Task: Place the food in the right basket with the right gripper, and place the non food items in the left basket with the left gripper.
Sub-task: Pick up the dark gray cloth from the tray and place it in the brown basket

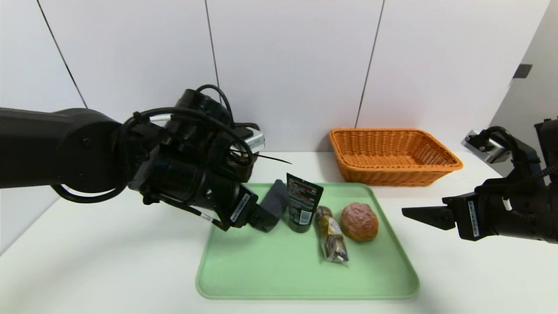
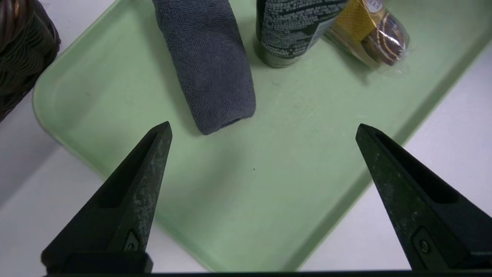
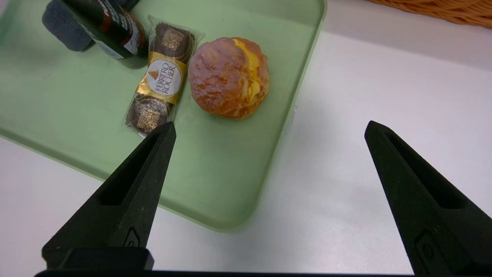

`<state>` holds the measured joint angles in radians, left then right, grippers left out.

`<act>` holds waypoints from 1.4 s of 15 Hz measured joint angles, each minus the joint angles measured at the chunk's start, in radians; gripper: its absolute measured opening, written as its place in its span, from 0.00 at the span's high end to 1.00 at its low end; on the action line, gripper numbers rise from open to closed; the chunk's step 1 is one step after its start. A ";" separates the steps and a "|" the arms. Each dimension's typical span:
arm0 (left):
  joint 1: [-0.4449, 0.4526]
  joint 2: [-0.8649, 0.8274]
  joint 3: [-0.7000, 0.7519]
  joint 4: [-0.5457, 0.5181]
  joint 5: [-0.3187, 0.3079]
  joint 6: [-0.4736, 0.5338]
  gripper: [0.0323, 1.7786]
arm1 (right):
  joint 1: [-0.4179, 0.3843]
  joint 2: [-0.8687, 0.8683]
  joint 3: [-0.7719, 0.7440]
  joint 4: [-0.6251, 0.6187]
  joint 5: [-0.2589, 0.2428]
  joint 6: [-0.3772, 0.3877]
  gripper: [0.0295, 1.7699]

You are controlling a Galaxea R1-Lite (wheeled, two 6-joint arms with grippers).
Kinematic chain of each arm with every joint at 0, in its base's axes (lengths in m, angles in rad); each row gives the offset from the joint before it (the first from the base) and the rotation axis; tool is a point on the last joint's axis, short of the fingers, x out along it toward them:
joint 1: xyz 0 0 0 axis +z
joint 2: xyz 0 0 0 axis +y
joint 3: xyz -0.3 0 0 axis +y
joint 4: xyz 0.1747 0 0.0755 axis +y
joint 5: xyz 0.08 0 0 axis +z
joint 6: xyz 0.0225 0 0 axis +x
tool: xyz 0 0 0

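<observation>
On the green tray [image 1: 279, 270] lie a rolled dark grey cloth [image 1: 274, 201], a black squeeze tube [image 1: 301, 205], a clear-wrapped gold and brown snack [image 1: 331, 235] and a round bun [image 1: 359, 221]. My left gripper [image 1: 261, 220] hangs open over the tray's left part, just short of the cloth [image 2: 209, 65], nothing between its jaws. My right gripper [image 1: 418, 214] is open above the table, right of the tray and apart from the bun [image 3: 226, 77]. The orange basket [image 1: 392, 152] stands at the back right. The dark brown basket [image 2: 19, 50] shows in the left wrist view and partly in the head view, behind my left arm. The peeler is out of view.
The white table [image 1: 109, 261] runs to a white panelled wall behind. My left arm blocks the head view of the table's back left. Bare tray floor [image 2: 269, 184] lies under the left gripper, and bare table [image 3: 346, 154] under the right one.
</observation>
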<state>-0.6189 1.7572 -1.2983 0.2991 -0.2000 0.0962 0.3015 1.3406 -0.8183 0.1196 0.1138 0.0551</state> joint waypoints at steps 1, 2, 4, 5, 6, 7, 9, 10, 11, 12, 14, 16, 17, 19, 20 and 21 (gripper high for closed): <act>-0.011 0.023 0.000 -0.026 0.023 -0.022 0.05 | -0.003 0.000 0.000 -0.001 0.000 0.000 0.04; -0.020 0.047 0.000 -0.048 0.055 -0.032 0.05 | -0.005 -0.001 0.002 0.000 0.000 0.000 0.04; -0.029 0.100 -0.002 -0.092 0.130 -0.039 0.05 | -0.008 -0.001 0.002 -0.001 0.000 0.000 0.04; -0.031 0.124 -0.004 -0.104 0.146 -0.042 0.05 | -0.011 -0.001 0.003 0.000 0.000 0.000 0.04; -0.034 0.148 -0.005 -0.110 0.151 -0.045 0.05 | -0.014 -0.002 0.005 -0.001 0.000 0.000 0.04; -0.034 0.166 -0.006 -0.119 0.151 -0.047 0.05 | -0.015 -0.002 0.008 0.000 0.000 0.000 0.04; -0.032 0.199 -0.006 -0.146 0.152 -0.046 0.05 | -0.021 -0.005 0.015 -0.002 0.001 0.000 0.04; -0.031 0.211 -0.007 -0.148 0.152 -0.046 0.05 | -0.026 -0.007 0.019 -0.003 0.002 0.000 0.04; -0.031 0.219 -0.008 -0.149 0.152 -0.046 0.05 | -0.029 -0.009 0.021 -0.005 0.002 0.000 0.04; -0.032 0.227 -0.008 -0.149 0.151 -0.046 0.05 | -0.031 -0.011 0.023 -0.005 0.002 0.000 0.04; -0.031 0.240 -0.009 -0.152 0.152 -0.045 0.19 | -0.033 -0.014 0.024 -0.006 0.003 -0.001 0.04; -0.031 0.249 -0.009 -0.164 0.154 -0.045 0.36 | -0.033 -0.015 0.024 -0.006 0.003 -0.002 0.04; -0.031 0.253 -0.009 -0.169 0.156 -0.046 0.44 | -0.034 -0.016 0.024 -0.006 0.003 -0.002 0.04; -0.031 0.253 -0.009 -0.169 0.159 -0.045 0.55 | -0.034 -0.019 0.024 -0.006 0.003 -0.002 0.04; -0.031 0.251 -0.009 -0.169 0.159 -0.045 0.61 | -0.034 -0.020 0.024 -0.006 0.003 -0.002 0.04; -0.031 0.246 -0.009 -0.170 0.159 -0.043 0.81 | -0.034 -0.021 0.025 -0.006 0.003 -0.002 0.04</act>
<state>-0.6504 2.0036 -1.3070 0.1289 -0.0409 0.0528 0.2679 1.3191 -0.7932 0.1140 0.1172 0.0534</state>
